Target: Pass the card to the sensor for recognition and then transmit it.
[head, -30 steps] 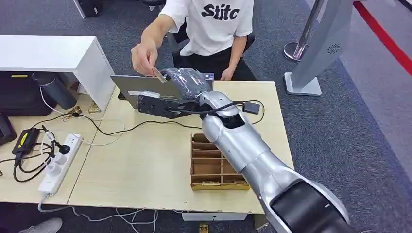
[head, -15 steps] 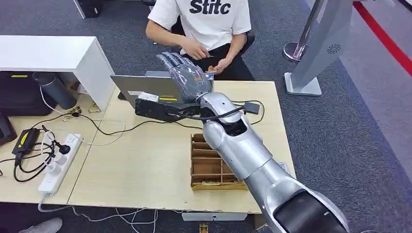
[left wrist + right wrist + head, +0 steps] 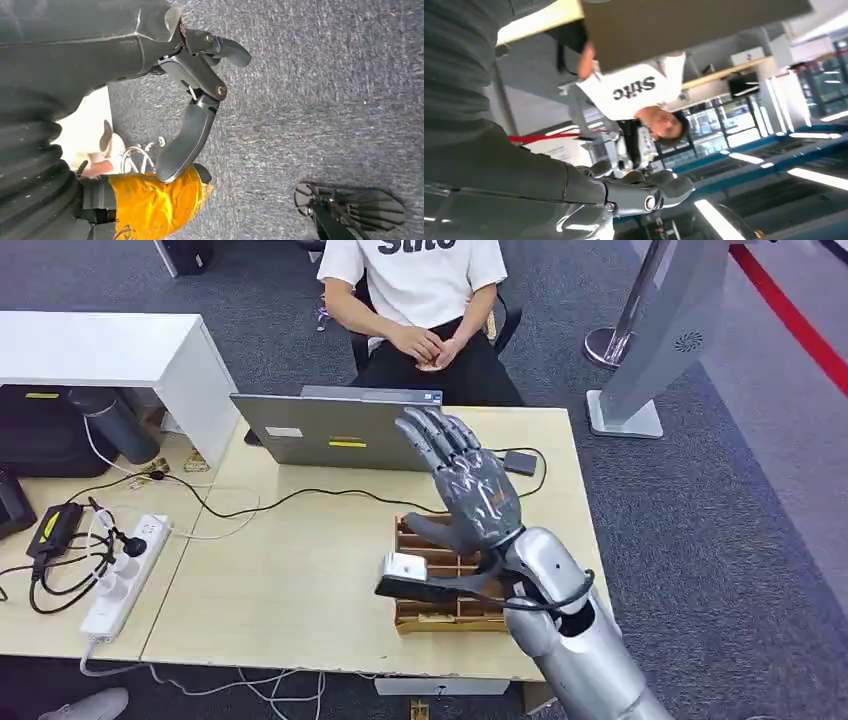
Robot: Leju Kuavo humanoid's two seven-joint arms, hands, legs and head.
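The right hand [image 3: 468, 485] is up over the near right part of the table [image 3: 300, 580], palm turned away, fingers spread wide and nothing in them. The right wrist view agrees: the fingers [image 3: 644, 192] stretch out with nothing between them. Directly beneath that hand sits the cardboard organizer [image 3: 425, 590], its compartments partly hidden by the silver forearm.

Far side of the table, the laptop [image 3: 330, 430] stands with its grey lid facing us, and a small dark sensor box [image 3: 518, 462] lies on the tabletop just right of it, a black cable trailing off toward the left. Beyond the laptop a person in a white T-shirt [image 3: 425, 280] sits with both hands [image 3: 425, 345] together in the lap; something small seems to rest there, but whether that is the card I cannot tell.

Over on the left, a white power strip [image 3: 125, 575] lies among a tangle of black leads on the neighbouring desk.

The left hand [image 3: 195, 100] hangs above grey carpet, fingers loosely apart, holding nothing, with orange wrapping on its thumb.
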